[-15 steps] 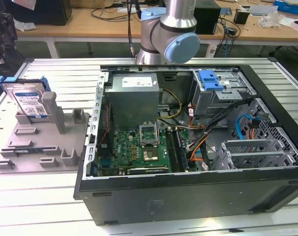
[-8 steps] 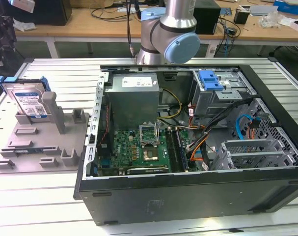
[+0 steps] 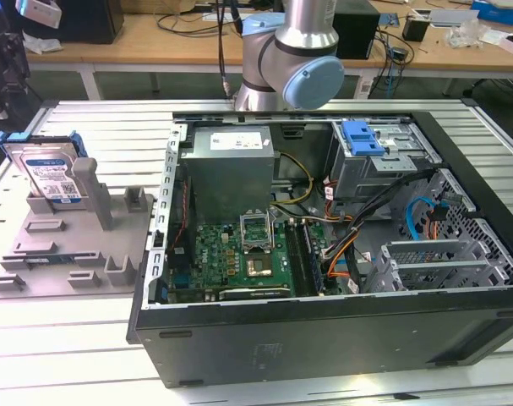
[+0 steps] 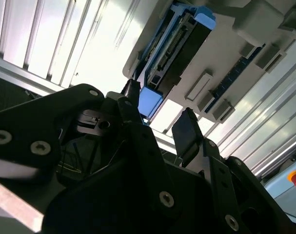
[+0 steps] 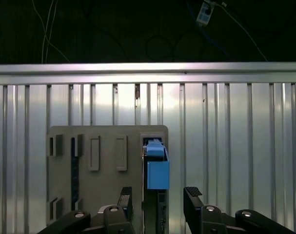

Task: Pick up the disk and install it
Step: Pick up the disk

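Blue-framed, the disk (image 3: 49, 173) stands on end in the grey holder (image 3: 79, 254), long axis upright; the tool (image 5: 158, 195) gapes open, empty.

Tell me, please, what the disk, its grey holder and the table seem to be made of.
The disk: silvery metal body, glossy printed label, blue frame that looks like moulded plastic. The grey holder: probably matte plastic, given its even dull colour and blocky posts. The table: likely aluminium, pale, grooved, with a sheen.
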You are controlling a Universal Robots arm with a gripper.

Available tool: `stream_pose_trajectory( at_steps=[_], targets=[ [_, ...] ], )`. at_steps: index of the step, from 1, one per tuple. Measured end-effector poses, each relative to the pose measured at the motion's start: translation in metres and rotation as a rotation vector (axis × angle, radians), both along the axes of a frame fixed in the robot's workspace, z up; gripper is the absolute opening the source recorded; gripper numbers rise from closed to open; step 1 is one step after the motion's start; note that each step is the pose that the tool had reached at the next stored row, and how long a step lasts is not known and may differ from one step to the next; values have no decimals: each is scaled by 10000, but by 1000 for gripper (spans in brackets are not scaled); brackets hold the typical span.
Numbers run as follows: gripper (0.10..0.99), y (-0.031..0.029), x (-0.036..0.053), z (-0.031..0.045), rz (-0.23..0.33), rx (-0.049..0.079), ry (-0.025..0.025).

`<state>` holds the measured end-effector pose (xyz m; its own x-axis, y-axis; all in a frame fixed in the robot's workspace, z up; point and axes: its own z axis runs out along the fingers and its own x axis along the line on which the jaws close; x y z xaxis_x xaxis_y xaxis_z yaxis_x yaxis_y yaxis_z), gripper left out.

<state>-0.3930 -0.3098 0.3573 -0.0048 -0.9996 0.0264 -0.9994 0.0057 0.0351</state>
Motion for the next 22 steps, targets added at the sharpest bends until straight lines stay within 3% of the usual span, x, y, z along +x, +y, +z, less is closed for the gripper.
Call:
stream_pose_trajectory(
  at_steps=[22],
  targets=[
    [541, -2, -81, -214, -3, 0, -29]
  ],
)
